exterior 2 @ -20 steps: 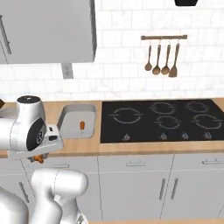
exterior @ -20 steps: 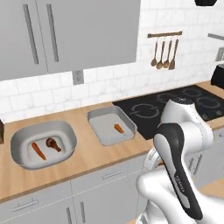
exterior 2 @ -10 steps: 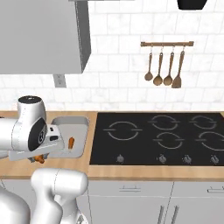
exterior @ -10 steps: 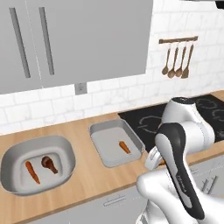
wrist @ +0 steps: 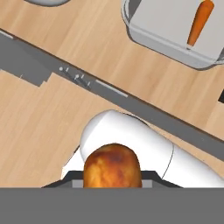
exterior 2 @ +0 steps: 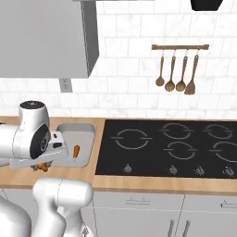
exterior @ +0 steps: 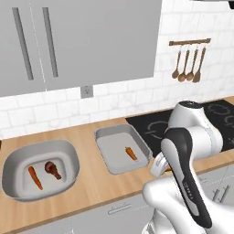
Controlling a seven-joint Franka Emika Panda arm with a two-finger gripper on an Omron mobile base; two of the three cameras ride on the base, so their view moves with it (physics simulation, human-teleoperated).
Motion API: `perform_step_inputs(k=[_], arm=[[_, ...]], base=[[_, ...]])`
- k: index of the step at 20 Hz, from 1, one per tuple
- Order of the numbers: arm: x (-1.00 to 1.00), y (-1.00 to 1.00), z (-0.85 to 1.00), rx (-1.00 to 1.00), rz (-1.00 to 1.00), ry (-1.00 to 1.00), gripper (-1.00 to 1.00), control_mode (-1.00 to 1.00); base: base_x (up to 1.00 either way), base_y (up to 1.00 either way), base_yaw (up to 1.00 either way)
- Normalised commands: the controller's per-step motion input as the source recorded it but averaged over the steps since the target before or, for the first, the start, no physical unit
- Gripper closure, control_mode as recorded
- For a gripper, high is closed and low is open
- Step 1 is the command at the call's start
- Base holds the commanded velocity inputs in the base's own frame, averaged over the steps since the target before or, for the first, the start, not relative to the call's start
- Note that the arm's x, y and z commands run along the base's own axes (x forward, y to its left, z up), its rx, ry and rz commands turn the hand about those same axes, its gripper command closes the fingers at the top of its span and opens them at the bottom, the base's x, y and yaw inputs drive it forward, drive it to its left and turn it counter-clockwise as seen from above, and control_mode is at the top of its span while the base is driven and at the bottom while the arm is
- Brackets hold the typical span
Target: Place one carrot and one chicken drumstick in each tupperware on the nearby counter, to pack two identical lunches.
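1. Counting two tupperware on the counter (exterior: 87, 137): wide bowl-like one (exterior: 68, 151) at left with one carrot (exterior: 34, 177) and one drumstick (exterior: 53, 169); rectangular one (exterior: 106, 134) to its right with one carrot (exterior: 131, 153).
2. Holding second drumstick (wrist: 112, 166) in gripper (wrist: 112, 181), jaws narrow, low at counter's front edge.
3. Compared with earlier: whole view shifted, so camera moved; containers appear lower, contents unchanged.
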Motion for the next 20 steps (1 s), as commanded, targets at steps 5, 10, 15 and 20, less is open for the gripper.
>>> perform_step_inputs(k=[5, 10, 15, 20], arm=[[0.5, 0.0, 0.12, -0.05, 0.13, -0.05, 1.0, -1.0], [0.86, 0.06, 0.01, -0.04, 0.13, -0.07, 1.0, -1.0], [1.0, 0.38, -0.12, 0.0, 0.02, -0.01, 1.0, -1.0], [1.0, 0.48, -0.53, 0.01, -0.05, 0.0, 1.0, -1.0]], base=[[0.0, 0.0, 0.0], [0.0, 0.0, 0.0], [0.0, 0.0, 0.0], [0.0, 0.0, 0.0]])
